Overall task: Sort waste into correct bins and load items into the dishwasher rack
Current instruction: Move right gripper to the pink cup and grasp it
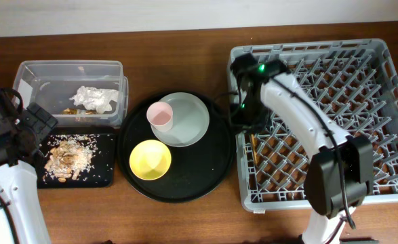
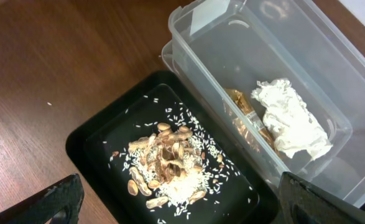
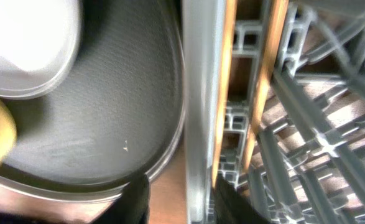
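Observation:
The dishwasher rack fills the right side. Two wooden chopsticks lie inside it along its left wall. My right gripper is open and straddles that wall, one finger outside and one inside by the chopsticks. On the round black tray sit the grey-green plate, the pink cup and the yellow bowl. The clear tub holds the white napkin and the gold-brown wrapper. Food scraps lie in the shallow black tray. My left gripper hangs open above it, holding nothing.
The round black tray's rim nearly touches the rack's left wall, with a thin strip of brown table between them. My right arm reaches across the rack from the front. The tub and shallow tray stand one behind the other at the far left.

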`<action>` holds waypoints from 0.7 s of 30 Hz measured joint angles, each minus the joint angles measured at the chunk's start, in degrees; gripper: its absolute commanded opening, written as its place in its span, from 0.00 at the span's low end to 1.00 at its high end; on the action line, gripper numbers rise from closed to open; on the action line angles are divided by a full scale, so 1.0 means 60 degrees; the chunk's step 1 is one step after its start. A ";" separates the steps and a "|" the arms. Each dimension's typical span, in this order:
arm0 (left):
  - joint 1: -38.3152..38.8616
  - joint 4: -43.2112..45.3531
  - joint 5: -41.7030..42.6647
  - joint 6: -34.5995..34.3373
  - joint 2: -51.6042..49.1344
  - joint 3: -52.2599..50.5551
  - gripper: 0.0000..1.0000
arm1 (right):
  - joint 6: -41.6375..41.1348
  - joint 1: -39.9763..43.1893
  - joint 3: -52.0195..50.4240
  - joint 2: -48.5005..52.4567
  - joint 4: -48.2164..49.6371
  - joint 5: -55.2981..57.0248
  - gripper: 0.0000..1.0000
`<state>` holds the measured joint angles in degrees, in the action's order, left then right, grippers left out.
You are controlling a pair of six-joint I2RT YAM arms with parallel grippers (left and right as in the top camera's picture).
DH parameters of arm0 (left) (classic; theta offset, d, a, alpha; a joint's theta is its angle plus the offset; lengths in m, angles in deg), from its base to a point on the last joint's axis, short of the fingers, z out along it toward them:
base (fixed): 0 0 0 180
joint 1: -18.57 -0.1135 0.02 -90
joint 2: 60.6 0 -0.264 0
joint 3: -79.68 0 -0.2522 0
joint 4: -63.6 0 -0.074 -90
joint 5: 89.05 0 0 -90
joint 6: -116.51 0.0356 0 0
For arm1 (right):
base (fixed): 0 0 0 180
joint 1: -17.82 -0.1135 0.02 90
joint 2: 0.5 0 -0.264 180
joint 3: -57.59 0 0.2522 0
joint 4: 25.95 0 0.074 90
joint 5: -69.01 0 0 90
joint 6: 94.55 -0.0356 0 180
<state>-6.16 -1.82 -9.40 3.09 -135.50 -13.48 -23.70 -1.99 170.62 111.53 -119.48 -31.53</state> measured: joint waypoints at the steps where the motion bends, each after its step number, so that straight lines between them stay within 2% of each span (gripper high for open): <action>1: 0.0000 0.0011 0.0004 0.0000 0.0000 0.0000 0.99 | 0.0124 0.0113 0.0816 0.0000 -0.0335 -0.0011 0.38; 3: 0.0000 0.0000 0.0004 0.0000 0.0000 0.0000 0.99 | 0.0889 0.0135 0.3315 -0.0146 -0.0984 -0.0492 0.38; 5: 0.0000 0.0000 0.0004 0.0000 0.0000 0.0000 0.99 | 0.1490 -0.0703 0.4062 -0.0182 -0.0368 -0.1206 0.37; 9: 0.0000 -0.0004 0.0004 0.0000 0.0000 0.0000 0.99 | 0.1880 -0.3100 0.4014 -0.0102 0.1905 -0.1056 0.31; 12: 0.0000 -0.0004 0.0004 0.0000 0.0000 0.0000 0.99 | 0.1953 -0.4564 0.4007 0.0907 0.2528 0.0608 0.29; 17: 0.0000 -0.0004 0.0004 0.0000 0.0000 0.0000 0.99 | 0.1967 -0.4860 0.3974 0.2867 0.3308 0.1548 0.29; 21: 0.0000 0.0000 0.0004 0.0000 0.0000 0.0000 0.99 | 0.1974 -0.4860 0.3963 0.3326 0.3417 0.2273 0.27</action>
<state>-6.16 -1.82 -9.38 3.09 -135.50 -13.48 -11.86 -31.15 194.40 131.48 -98.97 -17.90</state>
